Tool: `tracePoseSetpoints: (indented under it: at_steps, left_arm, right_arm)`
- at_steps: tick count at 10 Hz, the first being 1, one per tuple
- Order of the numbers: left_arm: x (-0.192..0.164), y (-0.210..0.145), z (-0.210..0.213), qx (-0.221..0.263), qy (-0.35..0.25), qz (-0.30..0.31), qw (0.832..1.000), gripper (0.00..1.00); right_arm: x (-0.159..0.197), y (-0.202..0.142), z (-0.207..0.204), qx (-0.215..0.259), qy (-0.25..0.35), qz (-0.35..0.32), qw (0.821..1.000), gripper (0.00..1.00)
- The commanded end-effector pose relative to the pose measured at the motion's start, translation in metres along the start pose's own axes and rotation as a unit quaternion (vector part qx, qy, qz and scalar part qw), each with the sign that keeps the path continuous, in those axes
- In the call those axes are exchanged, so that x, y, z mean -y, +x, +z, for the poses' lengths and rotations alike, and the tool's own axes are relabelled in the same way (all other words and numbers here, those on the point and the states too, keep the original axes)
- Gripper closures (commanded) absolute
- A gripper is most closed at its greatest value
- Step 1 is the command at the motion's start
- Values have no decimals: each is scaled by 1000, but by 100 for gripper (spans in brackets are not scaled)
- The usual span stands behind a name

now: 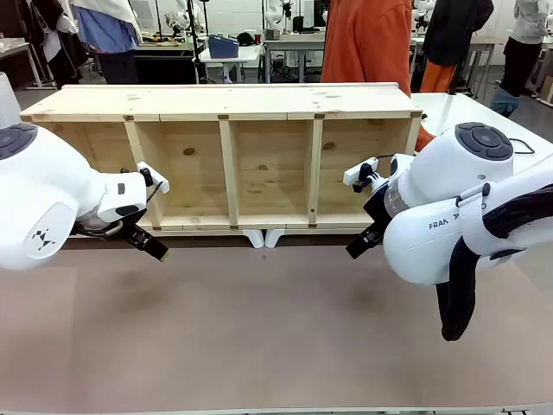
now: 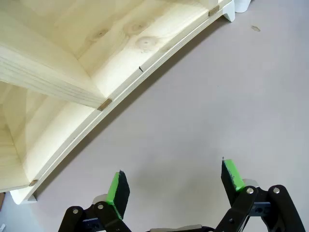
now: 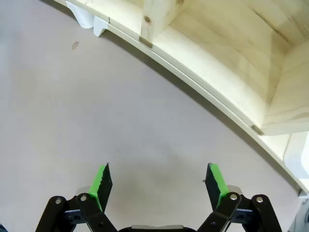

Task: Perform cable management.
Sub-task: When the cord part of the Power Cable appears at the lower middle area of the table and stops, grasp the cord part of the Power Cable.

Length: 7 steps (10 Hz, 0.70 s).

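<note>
The left gripper [image 2: 176, 181] hangs low over the bare table [image 1: 259, 328] with its jaws wide and nothing between the green pads. The right gripper [image 3: 159, 180] is the same: spread wide, empty, and near the tabletop. Where the cable lies cannot be told from these views, so the first risk is a reach made on a guess.

Just beyond both grippers runs the front rail of the shelf [image 1: 225, 104], which lies on its side with its bays facing the robot. A careless push forward would likely strike that rail or a divider. A cord that thin could also slip out from between such wide pads. Both arms heading for the middle could knock together.

A person [image 1: 367, 39] stands behind the shelf (within reach of a long stretch).

The only legible writing is "FRAN" on the right arm [image 1: 449, 216]; the rest of the word is hidden.
</note>
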<state>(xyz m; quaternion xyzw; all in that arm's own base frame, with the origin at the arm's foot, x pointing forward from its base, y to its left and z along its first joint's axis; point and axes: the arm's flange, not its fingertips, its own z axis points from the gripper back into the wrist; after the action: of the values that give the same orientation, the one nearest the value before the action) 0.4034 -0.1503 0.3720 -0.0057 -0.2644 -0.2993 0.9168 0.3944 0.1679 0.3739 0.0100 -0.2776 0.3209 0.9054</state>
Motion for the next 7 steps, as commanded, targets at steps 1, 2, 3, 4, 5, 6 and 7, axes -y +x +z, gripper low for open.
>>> tracePoseSetpoints:
  at_steps: [1,2,3,4,5,6,7]
  left_arm:
    - [0,0,0,0,0,0,1000,0]
    - [0,0,0,0,0,0,1000,0]
    - [0,0,0,0,0,0,1000,0]
    - [0,0,0,0,0,0,1000,0]
    - [0,0,0,0,0,0,1000,0]
    - [0,0,0,0,0,0,1000,0]
    - [0,0,0,0,0,0,1000,0]
  right_arm:
    - [0,0,0,0,0,0,1000,0]
    - [0,0,0,0,0,0,1000,0]
    - [0,0,0,0,0,0,1000,0]
    - [0,0,0,0,0,0,1000,0]
    - [0,0,0,0,0,0,1000,0]
    - [0,0,0,0,0,0,1000,0]
    - [0,0,0,0,0,0,1000,0]
